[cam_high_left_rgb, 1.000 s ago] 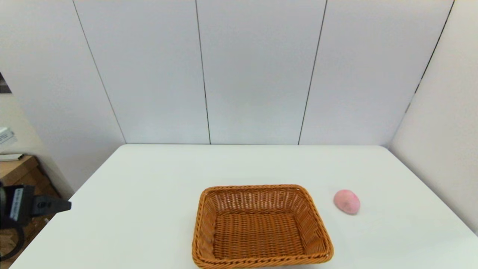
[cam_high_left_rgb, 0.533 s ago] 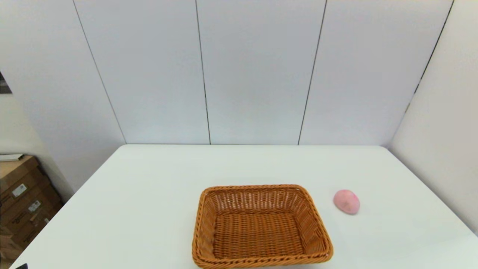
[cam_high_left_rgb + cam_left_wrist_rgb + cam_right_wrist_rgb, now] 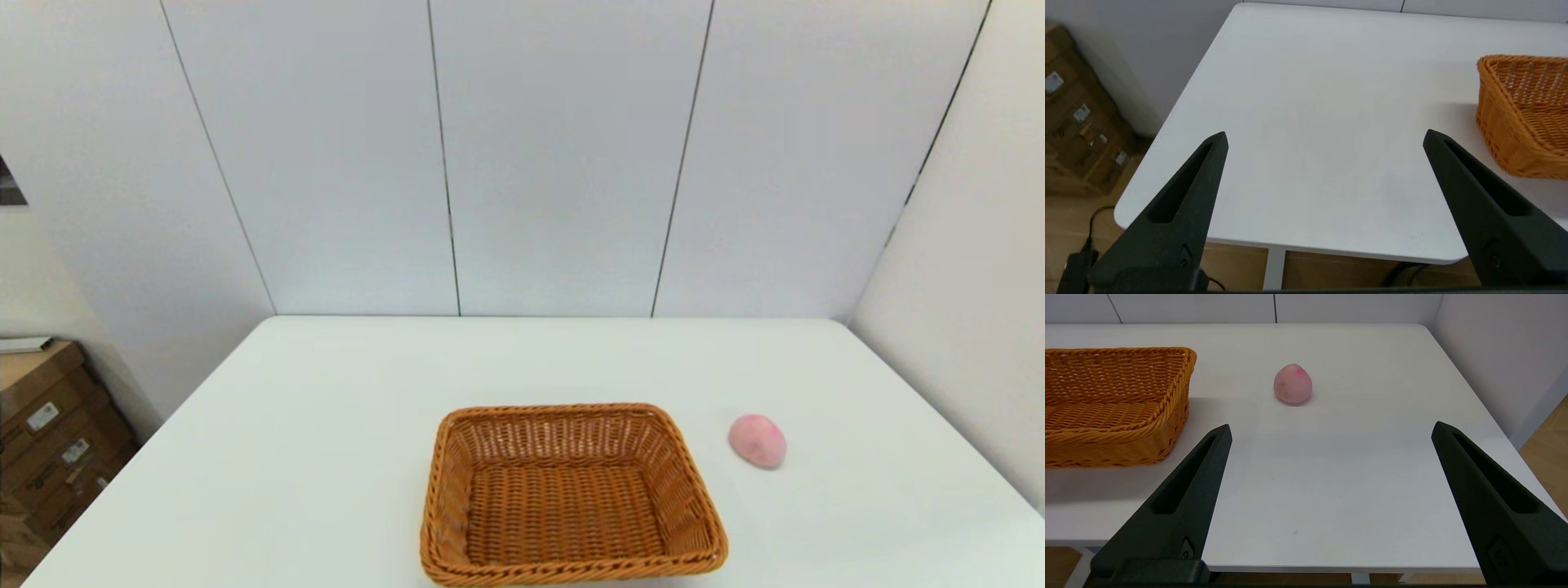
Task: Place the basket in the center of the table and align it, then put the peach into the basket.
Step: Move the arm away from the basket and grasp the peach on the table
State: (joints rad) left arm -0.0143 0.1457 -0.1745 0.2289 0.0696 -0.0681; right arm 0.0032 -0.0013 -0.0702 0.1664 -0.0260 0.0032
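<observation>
The orange-brown wicker basket (image 3: 571,498) sits empty near the front middle of the white table (image 3: 326,425), its sides roughly square to the table edges. To its right lies the pink peach (image 3: 758,441), apart from the basket. Neither arm shows in the head view. In the left wrist view my left gripper (image 3: 1325,136) stands open above the table's near left corner, with the basket (image 3: 1527,114) off to one side. In the right wrist view my right gripper (image 3: 1331,428) is open over the near right edge, the peach (image 3: 1292,384) ahead of it and the basket (image 3: 1114,404) beside.
Grey wall panels close the table's back and right side. Cardboard boxes (image 3: 41,441) stand on the floor past the table's left edge. Bare tabletop spreads behind and to the left of the basket.
My left gripper, visible at the far left a second ago, has dropped out of the head view. Basket and peach have not moved.
</observation>
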